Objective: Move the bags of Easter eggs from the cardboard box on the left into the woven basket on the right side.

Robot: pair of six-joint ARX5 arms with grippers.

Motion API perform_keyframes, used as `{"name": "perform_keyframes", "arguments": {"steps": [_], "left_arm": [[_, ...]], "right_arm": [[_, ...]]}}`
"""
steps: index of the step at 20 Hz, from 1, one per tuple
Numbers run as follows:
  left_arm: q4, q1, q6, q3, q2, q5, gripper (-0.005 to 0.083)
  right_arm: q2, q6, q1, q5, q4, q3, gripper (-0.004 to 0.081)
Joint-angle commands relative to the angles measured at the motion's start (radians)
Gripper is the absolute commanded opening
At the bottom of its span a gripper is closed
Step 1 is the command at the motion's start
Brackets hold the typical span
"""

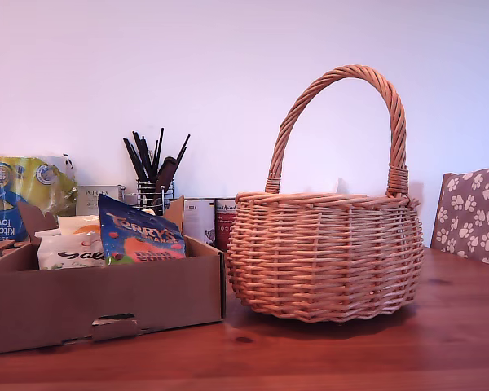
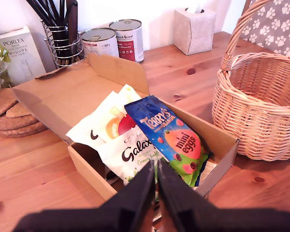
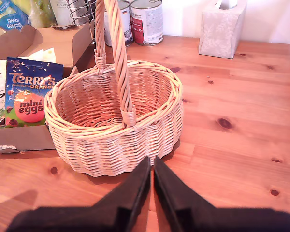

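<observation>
Box: the cardboard box [image 1: 106, 301] sits at the exterior view's left on the wooden surface [image 1: 350, 350], flaps up, just beside the basket.
Bags: three lie inside the box. The blue bag [image 2: 171, 137] rests on top, nearest the basket; the white bag [image 2: 130, 157] lies beside it, partly under it; the cream-and-red bag [image 2: 113, 121] sits farther back.
Basket: the wicker basket [image 1: 326, 252] stands upright at the exterior view's right of the box, its arched handle [image 1: 342, 81] rising well above the box. We see nothing inside it in our second wrist view.
Our first hand: our first hand [image 2: 157, 181] hangs over the near edge of the box, its jaws pressed together with nothing between them.
Our second hand: our second hand [image 3: 152, 176] hangs over the surface near the basket's wall, jaws together and holding nothing.
Behind: two tins [image 2: 113, 38], a wire utensil holder [image 2: 63, 46], a tissue box [image 2: 194, 30] and a grey carton [image 2: 19, 53] stand at the far wall.
</observation>
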Motion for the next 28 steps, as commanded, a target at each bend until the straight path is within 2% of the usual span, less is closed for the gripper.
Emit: {"name": "perform_keyframes", "arguments": {"steps": [1, 10, 13, 17, 22, 24, 26, 27, 28], "left_arm": [[-0.038, 0.001, -0.004, -0.016, 0.003, 0.012, -0.0021], [-0.037, 0.001, -0.005, -0.016, 0.003, 0.012, -0.0021], [-0.03, 0.001, -0.005, -0.008, 0.013, 0.025, -0.0021], [-0.035, 0.001, -0.002, 0.031, 0.09, 0.091, -0.0021], [-0.133, 0.001, 0.181, 0.146, 0.313, 0.194, -0.0021], [-0.173, 0.001, 0.275, 0.21, 0.408, 0.207, -0.0019], [-0.182, 0.002, 0.364, 0.262, 0.483, 0.23, 0.0026], [-0.172, 0.002, 0.378, 0.285, 0.521, 0.249, 0.0094], [-0.142, 0.002, 0.399, 0.302, 0.561, 0.266, 0.023]], "right_arm": [[0.001, 0.0, 0.003, -0.001, 0.006, 0.01, -0.0013], [0.001, 0.001, 0.003, -0.017, 0.031, 0.01, -0.0013], [0.023, 0.0, 0.015, -0.086, 0.045, 0.018, -0.0013], [0.095, 0.0, 0.064, -0.147, 0.048, 0.024, -0.0013], [0.134, 0.0, 0.134, -0.146, 0.082, 0.038, -0.0013], [0.134, 0.0, 0.15, -0.146, 0.104, 0.038, -0.0013], [0.134, -0.001, 0.155, -0.146, 0.104, 0.038, -0.0013], [0.135, -0.001, 0.155, -0.146, 0.104, 0.038, -0.0013], [0.136, -0.001, 0.155, -0.146, 0.104, 0.038, -0.0013]]}}
